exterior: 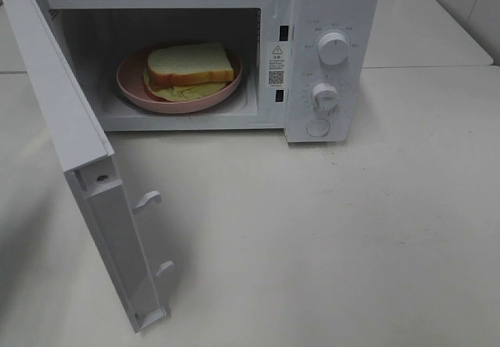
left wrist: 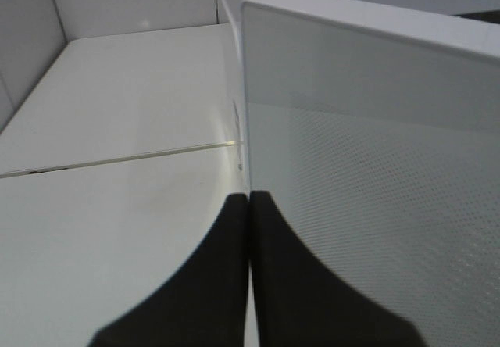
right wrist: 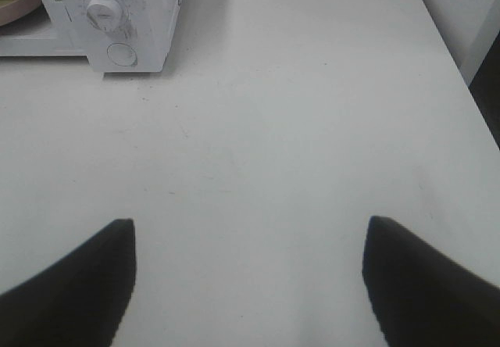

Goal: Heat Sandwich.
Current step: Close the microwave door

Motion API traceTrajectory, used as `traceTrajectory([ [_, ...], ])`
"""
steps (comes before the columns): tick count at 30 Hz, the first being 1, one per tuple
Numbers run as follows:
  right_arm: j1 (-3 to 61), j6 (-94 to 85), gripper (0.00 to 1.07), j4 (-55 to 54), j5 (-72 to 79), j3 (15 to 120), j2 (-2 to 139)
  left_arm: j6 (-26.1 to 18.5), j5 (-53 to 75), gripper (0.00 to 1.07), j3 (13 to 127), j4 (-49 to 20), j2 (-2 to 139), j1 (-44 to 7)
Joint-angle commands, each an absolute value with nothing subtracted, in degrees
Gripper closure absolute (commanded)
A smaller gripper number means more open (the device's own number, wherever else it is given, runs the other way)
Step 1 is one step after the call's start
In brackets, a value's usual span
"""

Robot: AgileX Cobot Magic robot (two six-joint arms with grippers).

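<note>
From high up, the microwave (exterior: 344, 3) stands near the desk's (exterior: 351, 230) far edge with its door (exterior: 86, 167) swung open. The sandwich (exterior: 190, 66) lies on a pink plate (exterior: 134, 81) inside. At my left wrist, my left jaws are pressed together, empty, with the tips right by the door's edge. At my right wrist, my right jaws stand wide over the desk, holding nothing, with the microwave ahead.
</note>
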State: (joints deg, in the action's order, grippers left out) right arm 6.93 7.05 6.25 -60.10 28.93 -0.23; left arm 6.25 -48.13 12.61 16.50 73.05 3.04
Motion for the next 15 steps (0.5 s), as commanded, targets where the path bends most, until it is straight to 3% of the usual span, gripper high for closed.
traceTrajectory([
  [1,6.65,6.42,0.31,6.42,-59.53,28.93,-1.78,7.10,-56.04,1.06,13.12,19.88,79.07,2.86],
  [8,6.65,6.42,0.31,6.42,-59.53,28.93,-1.78,6.47,-57.87,1.06,16.16,20.97,85.14,-2.41],
  [15,6.65,6.42,0.31,6.42,-59.53,28.93,-1.78,4.07,-61.42,1.06,17.70,13.92,90.70,-10.83],
])
